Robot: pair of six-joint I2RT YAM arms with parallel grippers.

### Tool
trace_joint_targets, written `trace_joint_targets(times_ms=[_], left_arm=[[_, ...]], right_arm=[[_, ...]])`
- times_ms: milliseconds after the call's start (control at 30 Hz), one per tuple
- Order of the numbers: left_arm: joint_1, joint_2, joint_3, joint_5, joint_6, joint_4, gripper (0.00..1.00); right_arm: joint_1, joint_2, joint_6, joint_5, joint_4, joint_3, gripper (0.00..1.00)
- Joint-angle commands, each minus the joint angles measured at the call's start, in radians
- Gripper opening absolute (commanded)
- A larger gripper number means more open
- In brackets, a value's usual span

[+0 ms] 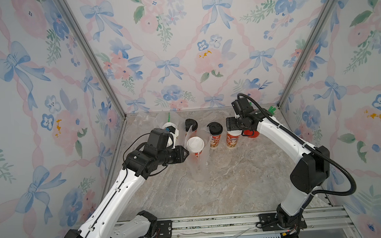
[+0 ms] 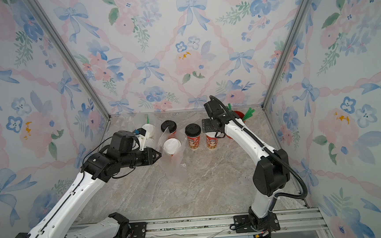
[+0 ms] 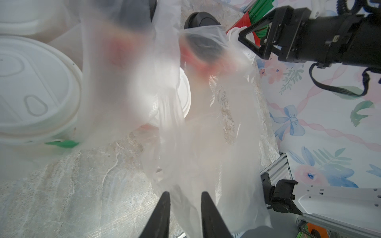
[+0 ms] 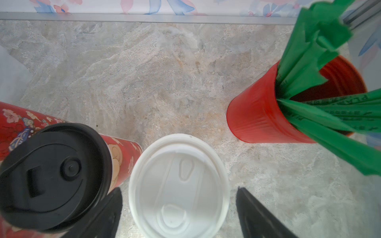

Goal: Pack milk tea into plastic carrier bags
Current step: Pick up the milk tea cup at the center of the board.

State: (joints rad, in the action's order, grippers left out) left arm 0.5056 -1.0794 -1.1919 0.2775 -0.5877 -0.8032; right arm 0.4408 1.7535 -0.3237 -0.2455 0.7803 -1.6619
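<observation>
Straddling white-lidded cup point(image 4: 179, 185), right fingers point(image 4: 254, 212) apart; open tabletop point(image 1: 213, 191) toward front rail point(image 1: 215, 221).

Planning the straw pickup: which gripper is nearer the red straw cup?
Right. The right gripper hovers over a white-lidded cup beside the straw cup; the left gripper is far off at a plastic bag.

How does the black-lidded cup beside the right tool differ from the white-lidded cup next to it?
The black-lidded cup has a lid with a round knob; the white-lidded cup has a lid with only moulded oval shapes. The right tool is open on either side of the white-lidded cup; the black-lidded cup stands outside it. Both stand upright on the table, unbagged, with red printed sides.
</observation>
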Motion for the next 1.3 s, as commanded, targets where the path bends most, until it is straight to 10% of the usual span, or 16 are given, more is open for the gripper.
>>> trace_joint_targets(times_ms=[0, 1267], left_arm=[[0.008, 0.012, 0.015, -0.011, -0.003, -0.014, 0.24], [0.018, 0.008, 0.002, -0.027, -0.006, -0.009, 0.13]], right_arm=[[-0.004, 0.023, 0.006, -0.029, -0.017, 0.006, 0.87], [0.092, -0.138, -0.003, -0.097, 0.171, -0.078, 0.72]])
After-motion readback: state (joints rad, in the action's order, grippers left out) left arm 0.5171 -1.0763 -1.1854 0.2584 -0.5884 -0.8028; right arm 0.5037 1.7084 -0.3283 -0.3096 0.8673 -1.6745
